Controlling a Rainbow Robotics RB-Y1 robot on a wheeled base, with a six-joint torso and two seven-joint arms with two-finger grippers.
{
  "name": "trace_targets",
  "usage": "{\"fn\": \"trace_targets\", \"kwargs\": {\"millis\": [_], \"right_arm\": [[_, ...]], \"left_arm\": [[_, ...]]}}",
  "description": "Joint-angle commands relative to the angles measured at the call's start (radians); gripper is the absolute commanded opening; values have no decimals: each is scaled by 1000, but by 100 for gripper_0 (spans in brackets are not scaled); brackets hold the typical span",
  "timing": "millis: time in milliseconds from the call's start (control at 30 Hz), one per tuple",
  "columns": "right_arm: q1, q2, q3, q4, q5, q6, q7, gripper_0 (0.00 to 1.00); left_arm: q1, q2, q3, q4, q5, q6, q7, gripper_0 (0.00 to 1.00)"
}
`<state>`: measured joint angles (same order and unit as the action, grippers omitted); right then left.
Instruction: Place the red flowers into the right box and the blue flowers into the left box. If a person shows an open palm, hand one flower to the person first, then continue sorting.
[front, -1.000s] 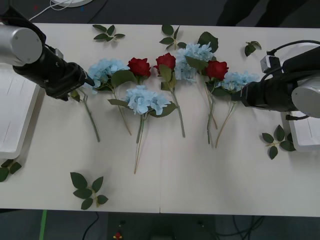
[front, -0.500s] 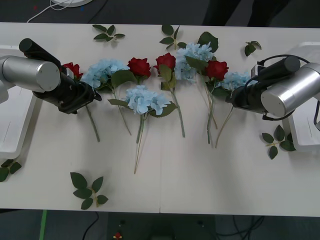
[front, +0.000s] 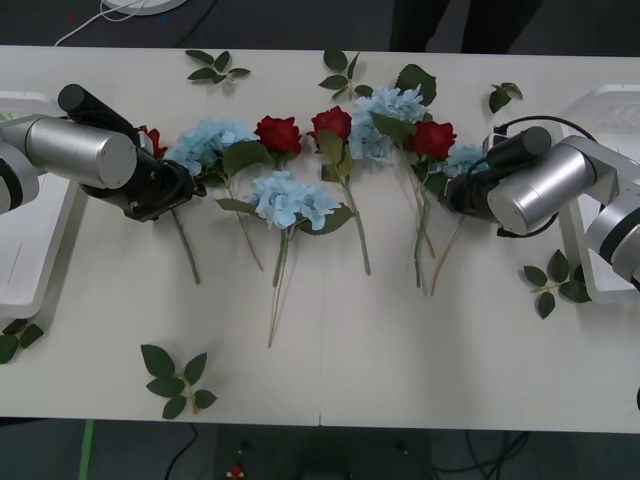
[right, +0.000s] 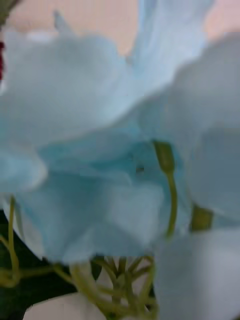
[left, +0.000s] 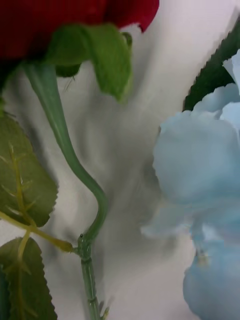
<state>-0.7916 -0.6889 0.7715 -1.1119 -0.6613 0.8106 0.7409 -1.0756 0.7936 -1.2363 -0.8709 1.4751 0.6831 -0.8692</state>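
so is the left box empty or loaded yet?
Empty as far as visible: the left box shows bare white floor; its far end is hidden by the left arm.

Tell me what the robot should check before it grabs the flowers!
1. Left gripper at the leftmost red rose's stem: ok.
2. Right gripper at the rightmost blue flower: ok.
3. Fingers around the stems: cannot tell.
4. Left box free to take flowers: ok.
5. Right box free: cannot tell, mostly hidden.
6. Open palm asking for a flower: none seen, ok.
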Motion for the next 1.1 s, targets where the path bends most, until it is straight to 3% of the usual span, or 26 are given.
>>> {"fn": "trace_targets", "kwargs": {"millis": [33, 67, 100, 133, 933, 1100], "right_arm": [[-51, 37, 20, 32, 6, -31, -37, 46], [-51, 37, 22, 32, 6, -31, -37, 14], [-51, 35, 20, 32, 6, -33, -37, 0], [-51, 37, 20, 32, 6, -33, -37, 0], [-51, 17, 12, 24, 5, -64, -23, 0], [-51, 15, 12, 23, 5, -67, -21, 0]], "left_arm": [[-17, -42, -9, 24, 13, -30, 24, 89], [-17, -42, -9, 23, 13, -30, 24, 62], [-17, -42, -9, 23, 14, -30, 22, 14], [-15, -43, -9, 23, 13, -30, 22, 0], [-18, -48, -9, 30, 7, -37, 6, 0], [-61, -43, 40, 43, 5, -14, -22, 0]]}}
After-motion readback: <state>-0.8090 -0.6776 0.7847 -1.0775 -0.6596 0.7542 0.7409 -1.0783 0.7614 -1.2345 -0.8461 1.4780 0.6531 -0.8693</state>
